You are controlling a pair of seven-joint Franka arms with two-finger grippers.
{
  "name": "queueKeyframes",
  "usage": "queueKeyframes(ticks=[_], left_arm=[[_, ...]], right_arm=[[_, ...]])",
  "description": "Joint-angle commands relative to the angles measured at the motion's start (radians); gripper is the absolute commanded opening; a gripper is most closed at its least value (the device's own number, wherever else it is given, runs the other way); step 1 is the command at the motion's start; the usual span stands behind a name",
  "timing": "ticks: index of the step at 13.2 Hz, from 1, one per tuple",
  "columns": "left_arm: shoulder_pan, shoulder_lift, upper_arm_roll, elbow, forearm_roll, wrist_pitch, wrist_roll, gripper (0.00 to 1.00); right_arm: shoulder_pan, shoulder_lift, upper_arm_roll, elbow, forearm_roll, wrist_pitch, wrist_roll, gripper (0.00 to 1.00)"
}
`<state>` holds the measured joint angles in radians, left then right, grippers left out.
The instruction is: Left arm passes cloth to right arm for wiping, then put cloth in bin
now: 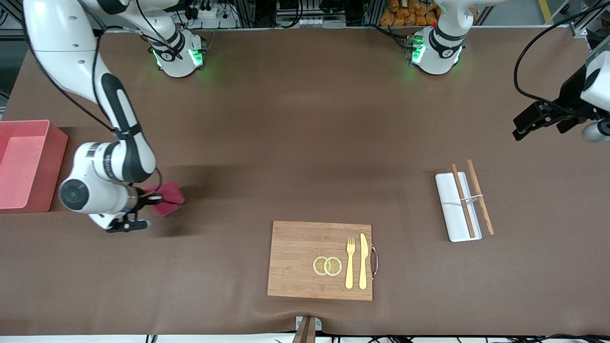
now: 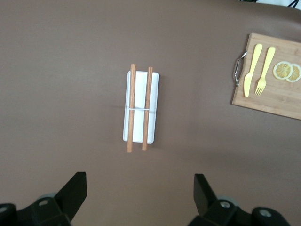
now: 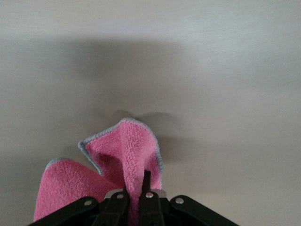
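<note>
The magenta-pink cloth [image 1: 167, 197] hangs from my right gripper [image 1: 147, 196], low over the brown table between the bin and the cutting board. In the right wrist view the fingers [image 3: 146, 184] of the right gripper [image 3: 136, 188] are pinched shut on a fold of the cloth [image 3: 123, 148]. The salmon-pink bin [image 1: 28, 164] stands at the right arm's end of the table, beside that arm. My left gripper [image 1: 524, 126] is up over the left arm's end of the table. In the left wrist view it [image 2: 140, 193] is open and empty.
A narrow white tray [image 1: 452, 209] with two wooden chopsticks [image 1: 480, 196] lies near the left arm's end; it also shows in the left wrist view [image 2: 154, 106]. A wooden cutting board [image 1: 295, 259] with lemon slices, a yellow fork and a knife lies near the front camera.
</note>
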<state>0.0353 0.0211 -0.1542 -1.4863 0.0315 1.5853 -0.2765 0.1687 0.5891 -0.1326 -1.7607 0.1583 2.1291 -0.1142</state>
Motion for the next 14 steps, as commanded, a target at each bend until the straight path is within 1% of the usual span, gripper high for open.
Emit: queueKeyframes(ticks=[1,3,4,6,7,8,9,10,11,13,14], left_arm=[[-0.018,-0.042,0.019,-0.031,0.011,-0.011,0.023,1.0],[-0.046,-0.052,0.039,-0.032,0.021,-0.043,0.022,1.0],[-0.073,-0.052,0.068,-0.032,0.022,-0.048,0.023,1.0],[-0.086,-0.055,0.076,-0.032,0.022,-0.05,0.023,1.0],[-0.084,-0.053,0.076,-0.032,0.022,-0.057,0.025,1.0],[-0.086,-0.055,0.076,-0.034,0.022,-0.062,0.026,1.0],[-0.084,-0.055,0.076,-0.035,0.022,-0.064,0.026,1.0],[-0.084,-0.055,0.076,-0.037,0.022,-0.064,0.026,1.0],[-0.083,-0.055,0.076,-0.038,0.022,-0.064,0.026,1.0],[-0.075,-0.05,0.071,-0.037,0.022,-0.064,0.026,1.0],[-0.075,-0.047,0.07,-0.037,0.022,-0.064,0.025,1.0]], right_arm=[[0.041,-0.017,-0.001,0.0,0.081,-0.058,0.126,0.0],[0.098,-0.018,0.014,-0.003,0.156,-0.083,0.259,0.0],[0.135,-0.022,0.014,-0.002,0.194,-0.092,0.318,0.0],[0.17,-0.06,0.011,0.006,0.204,-0.109,0.399,0.0],[0.144,-0.071,0.005,0.03,0.193,-0.138,0.374,0.0],[0.091,-0.072,0.004,0.061,0.187,-0.2,0.287,0.0],[0.036,-0.069,0.004,0.087,0.175,-0.233,0.178,0.0],[-0.012,-0.069,0.004,0.09,0.161,-0.236,0.098,0.0],[-0.04,-0.072,0.004,0.09,0.126,-0.238,0.046,0.0],[-0.109,-0.074,-0.001,0.105,0.009,-0.236,-0.057,0.0],[-0.151,-0.086,-0.002,0.125,-0.021,-0.238,-0.14,0.0]])
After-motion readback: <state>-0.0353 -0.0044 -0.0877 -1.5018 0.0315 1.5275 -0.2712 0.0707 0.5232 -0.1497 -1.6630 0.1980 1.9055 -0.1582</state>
